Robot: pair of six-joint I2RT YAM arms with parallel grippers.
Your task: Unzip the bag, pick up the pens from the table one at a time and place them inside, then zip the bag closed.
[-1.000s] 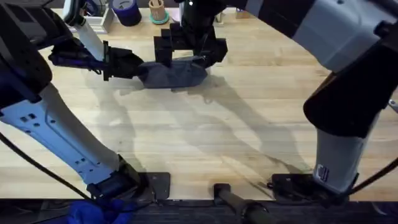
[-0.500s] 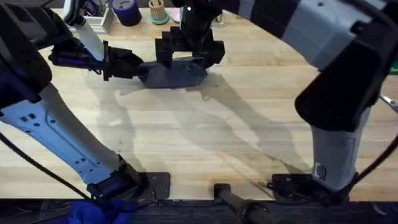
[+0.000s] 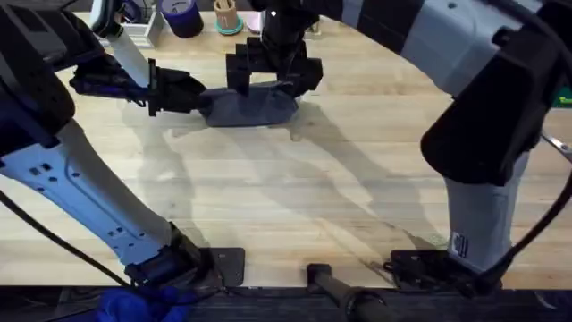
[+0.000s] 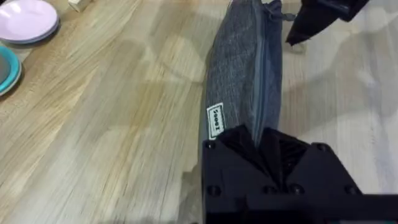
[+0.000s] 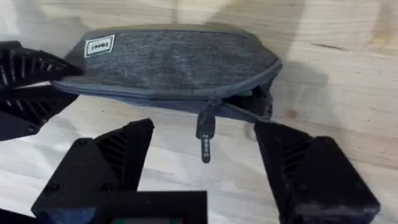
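The blue-grey bag (image 3: 250, 105) lies on the table (image 3: 295, 197) at the far middle. My left gripper (image 3: 195, 95) is shut on the bag's left end; the left wrist view shows its fingers (image 4: 264, 149) pinching the fabric where the zipper line (image 4: 267, 74) ends. My right gripper (image 3: 273, 79) hovers open over the bag's right part. In the right wrist view the zipper pull (image 5: 205, 138) hangs free between the right gripper's (image 5: 204, 129) spread fingers, untouched. The bag (image 5: 180, 62) looks zipped along most of its length. The pens are out of view.
A dark-blue cup (image 3: 183, 16) and a wooden holder with sticks (image 3: 226, 18) stand at the table's far edge behind the bag. A pink plate (image 4: 28, 18) sits off to the bag's side. Bare wood stretches from the bag toward the arm bases.
The right gripper has come down slightly toward the bag and the bag's right end lies as before. The left gripper has kept its hold without moving.
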